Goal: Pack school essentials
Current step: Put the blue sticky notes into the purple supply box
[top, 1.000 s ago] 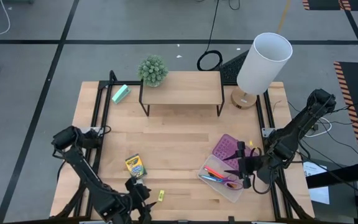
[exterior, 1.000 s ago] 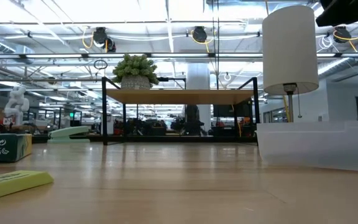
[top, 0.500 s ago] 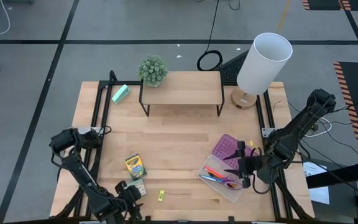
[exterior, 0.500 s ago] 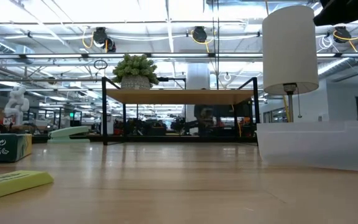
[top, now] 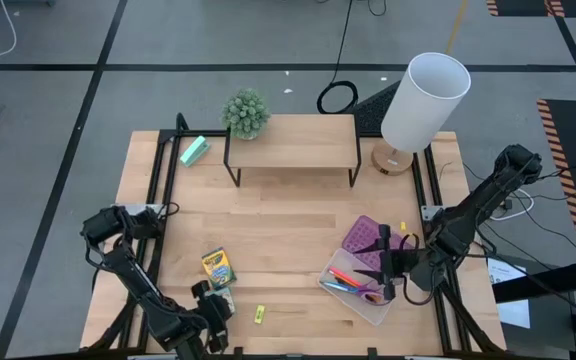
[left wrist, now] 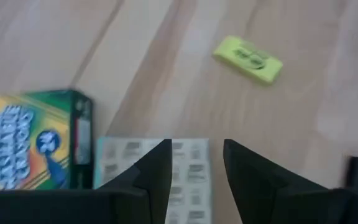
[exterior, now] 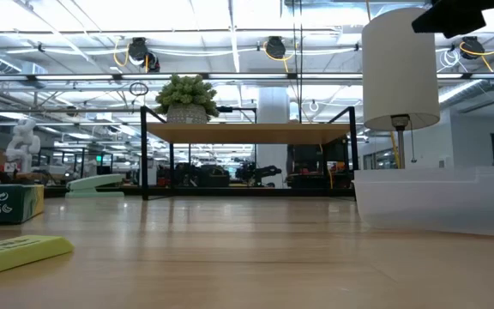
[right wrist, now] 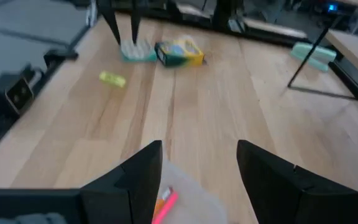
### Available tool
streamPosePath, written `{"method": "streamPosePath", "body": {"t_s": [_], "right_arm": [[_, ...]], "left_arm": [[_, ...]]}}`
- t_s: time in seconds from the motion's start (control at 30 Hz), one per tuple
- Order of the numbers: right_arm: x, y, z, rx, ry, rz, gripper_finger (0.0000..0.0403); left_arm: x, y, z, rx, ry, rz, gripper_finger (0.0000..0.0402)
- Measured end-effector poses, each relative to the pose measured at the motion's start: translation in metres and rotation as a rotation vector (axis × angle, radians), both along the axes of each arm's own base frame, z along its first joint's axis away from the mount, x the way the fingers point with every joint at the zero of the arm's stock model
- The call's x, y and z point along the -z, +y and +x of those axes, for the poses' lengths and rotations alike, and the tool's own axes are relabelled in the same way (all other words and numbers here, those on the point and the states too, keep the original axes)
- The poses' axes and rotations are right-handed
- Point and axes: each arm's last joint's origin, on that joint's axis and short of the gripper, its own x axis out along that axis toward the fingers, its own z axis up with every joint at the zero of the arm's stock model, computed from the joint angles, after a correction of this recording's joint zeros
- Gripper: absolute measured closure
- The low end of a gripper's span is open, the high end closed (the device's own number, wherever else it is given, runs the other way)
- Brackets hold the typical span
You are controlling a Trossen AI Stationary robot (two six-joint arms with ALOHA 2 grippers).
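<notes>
My left tool [top: 211,303] sits at the near-left of the counter [top: 288,215], fingers [left wrist: 157,168] parted and holding nothing. It hovers right over the greenish patterned card pack [left wrist: 148,171], which lies flat on the wood between the two fingers in the left wrist view; can't tell if they touch it.

Yellow-green crayon box [top: 217,266] lies flat just far of that tool, edge almost against the card pack. Tiny yellow piece [top: 259,314] lies alone on the wood just right of the left tool, clear of both.

My right tool [top: 386,268] is at the near-right, over the clear box [top: 360,296], fingers [right wrist: 263,171] half open, gripping nothing. Inside the box: orange and pink pencils [top: 345,279] lying flat, purple-handled scissors [top: 373,297] next to them. Purple lid [top: 366,236] rests just far of the box, beside the right tool.

Mint-green block [top: 195,151] is at the far-left corner, well apart from everything else. Wooden shelf [top: 293,140] on black legs stands at far centre with a small potted plant [top: 246,112] on its left end. White lamp [top: 423,100] stands at the far-right corner.

Low view shows the crayon box [exterior: 7,204] at the left edge, yellow piece nearer the camera, the box wall at right
</notes>
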Motion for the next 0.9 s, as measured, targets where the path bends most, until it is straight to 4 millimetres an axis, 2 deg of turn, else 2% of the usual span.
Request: {"method": "streamPosePath", "body": {"t_s": [0.13, 0.33, 0.5, 0.67, 0.9], "right_arm": [[0.008, 0.0, 0.004, -0.012, -0.078, 0.023, 0.0202], [0.02, -0.009, 0.009, -0.027, -0.157, 0.106, 0.0202], [0.029, -0.01, 0.026, -0.077, -0.175, 0.165, 0.0202], [0.034, -0.002, 0.057, -0.136, -0.17, 0.183, 0.0202], [0.03, 0.021, 0.117, -0.188, -0.091, 0.117, 0.0202]], "left_arm": [[0.001, 0.003, -0.005, -0.13, 0.038, -0.053, 0.0257], [-0.008, -0.001, -0.016, -0.125, -0.033, -0.043, 0.0257], [-0.006, -0.002, -0.027, -0.146, 0.015, -0.044, 0.0257], [0.005, 0.005, -0.032, -0.169, 0.044, -0.032, 0.0257], [0.013, 0.011, -0.038, -0.157, 0.066, 0.005, 0.0257]]}}
